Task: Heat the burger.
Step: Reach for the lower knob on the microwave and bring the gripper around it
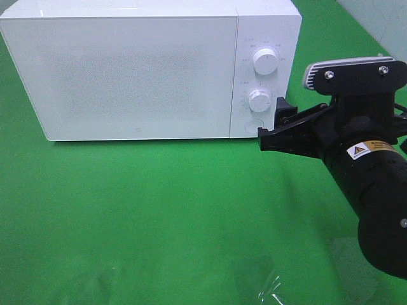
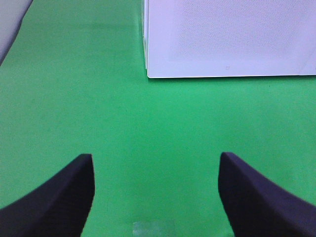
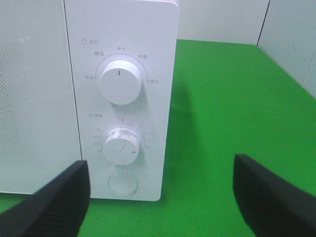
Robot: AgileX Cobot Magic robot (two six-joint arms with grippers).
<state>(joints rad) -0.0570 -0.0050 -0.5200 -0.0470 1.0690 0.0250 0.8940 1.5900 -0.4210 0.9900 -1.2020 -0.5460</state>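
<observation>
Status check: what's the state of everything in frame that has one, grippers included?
microwave door: shut.
upper knob: red mark at the middle setting.
lower knob: red mark turned away from 0.
left gripper: open, empty.
right gripper: open, empty, facing the knobs.
burger: not in view.

White microwave [image 3: 121, 29] is seen close, its control panel [image 3: 153, 59] faced. Upper knob [image 3: 120, 82] is set with red mark upright; lower knob [image 3: 122, 145] and round button [image 3: 122, 183] are stacked below. Right hand [image 3: 160, 165] is held spread, dark fingers [image 3: 59, 202] wide apart, nothing gripped. Green table [image 3: 217, 98] is seen beneath.
</observation>
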